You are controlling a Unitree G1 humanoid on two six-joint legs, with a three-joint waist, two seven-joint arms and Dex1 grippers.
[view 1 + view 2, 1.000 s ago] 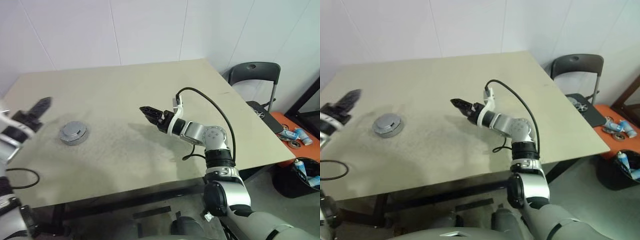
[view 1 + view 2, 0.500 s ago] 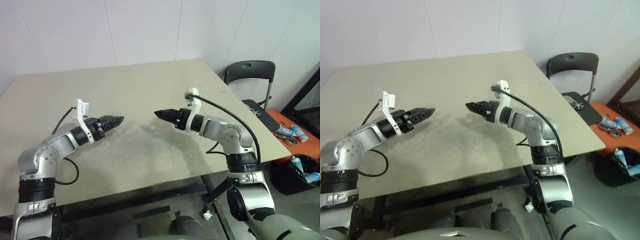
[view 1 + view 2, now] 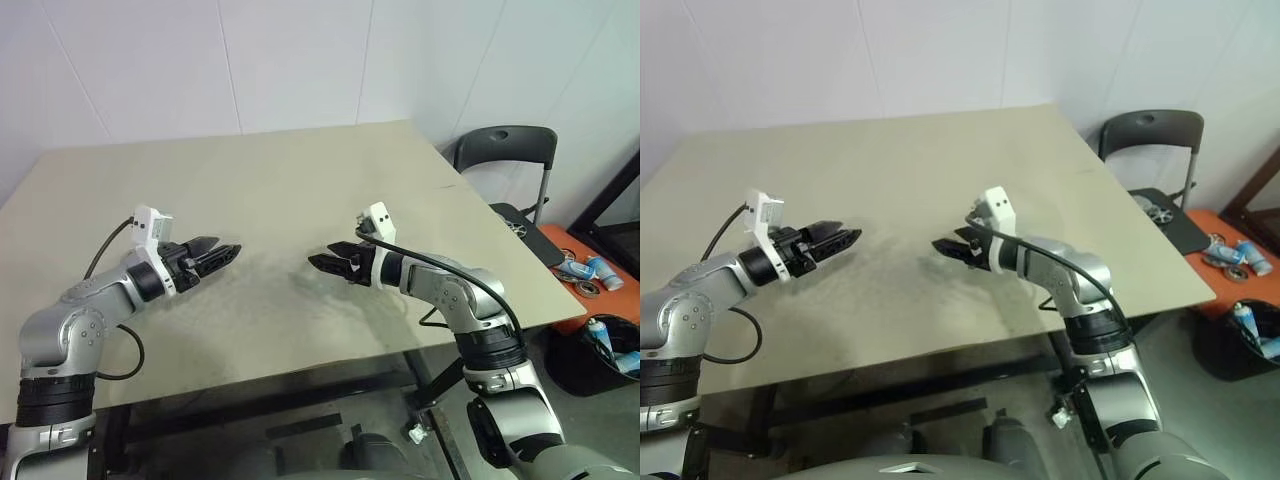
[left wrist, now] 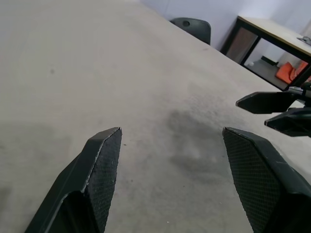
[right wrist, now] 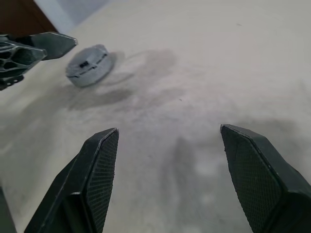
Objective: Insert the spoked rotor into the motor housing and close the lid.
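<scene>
2 open grippers [image 3: 222,255] [image 3: 326,264], 1 lidded motor housing [image 5: 89,65]

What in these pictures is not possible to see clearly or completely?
- Right wrist view: grey round unit; its top hides what is inside.
- Left eye view: small item on the chair seat; too small to name.
- Left eye view: bin; cut by the edge.

The beige tabletop [image 3: 280,190] lay bare between the open left gripper [image 3: 225,251] and open right gripper [image 3: 318,264]; a grey closed round housing [image 5: 90,65] stood beyond the left gripper.
</scene>
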